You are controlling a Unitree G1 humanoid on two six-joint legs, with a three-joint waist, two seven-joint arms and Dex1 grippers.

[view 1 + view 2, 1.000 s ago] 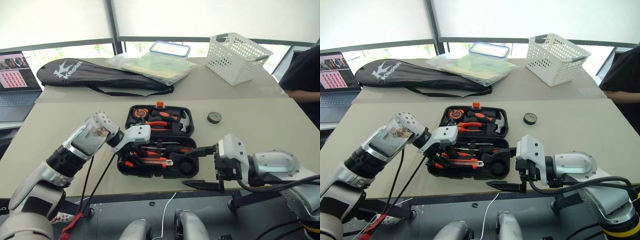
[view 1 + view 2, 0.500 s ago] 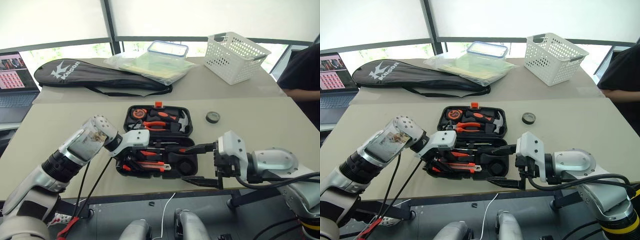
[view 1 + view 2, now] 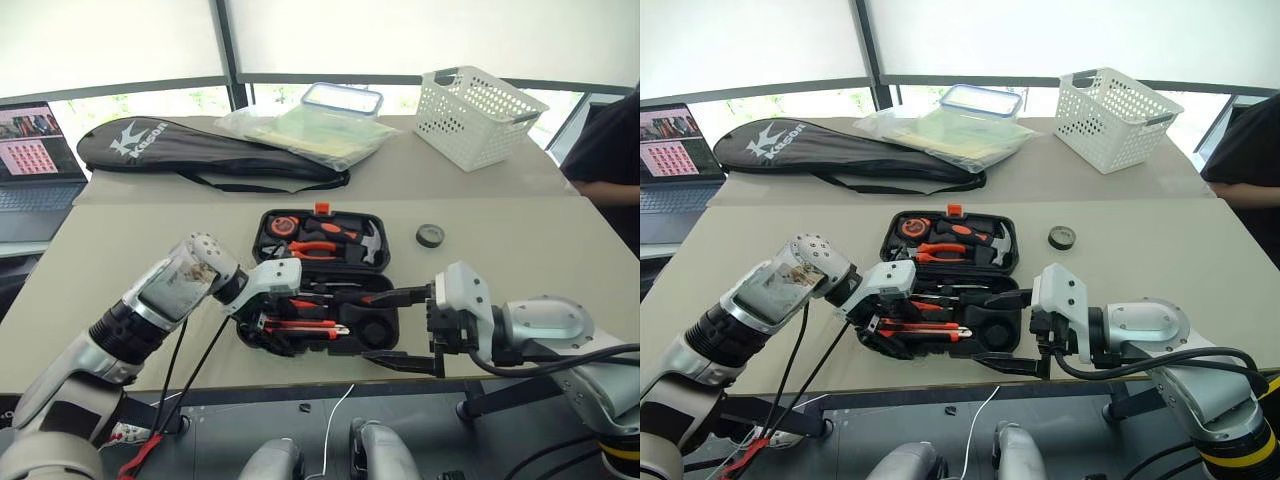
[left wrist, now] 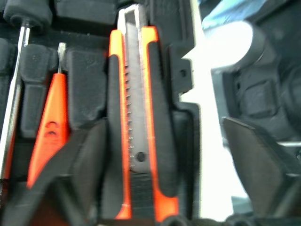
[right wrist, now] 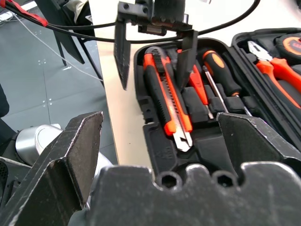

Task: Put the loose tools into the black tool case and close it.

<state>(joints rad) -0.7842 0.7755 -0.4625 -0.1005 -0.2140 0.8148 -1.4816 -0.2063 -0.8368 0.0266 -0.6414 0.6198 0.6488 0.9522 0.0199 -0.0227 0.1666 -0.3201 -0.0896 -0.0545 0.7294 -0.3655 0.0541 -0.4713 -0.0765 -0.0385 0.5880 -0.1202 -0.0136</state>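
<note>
**On the tabletop: case open, knife seated, tape roll outside**

On the tan tabletop [image 3: 120,250] the black tool case [image 3: 322,280] lies open, its lid half away from the robot and holding the orange-handled pliers [image 3: 318,250] and a hammer [image 3: 368,240]. The near half carries the orange-black utility knife [image 4: 136,117], which lies along its recess at the near edge, and the small orange tester pen [image 4: 49,127] lies in the slot beside it. An orange-and-black-handled screwdriver [image 5: 220,75] sits further in. The left pincer [image 5: 153,52] hovers over the handle end of the knife with its fingers spread wide, one on each side of the knife and not pressing it. The right pincer [image 3: 400,328] hangs at the case's right end, jaws wide and holding nothing. The small black tape roll [image 3: 429,235] rests on the tabletop to the right of the case, apart from it. Behind lie a black racket bag [image 3: 200,150] and a white basket [image 3: 478,112]
</note>
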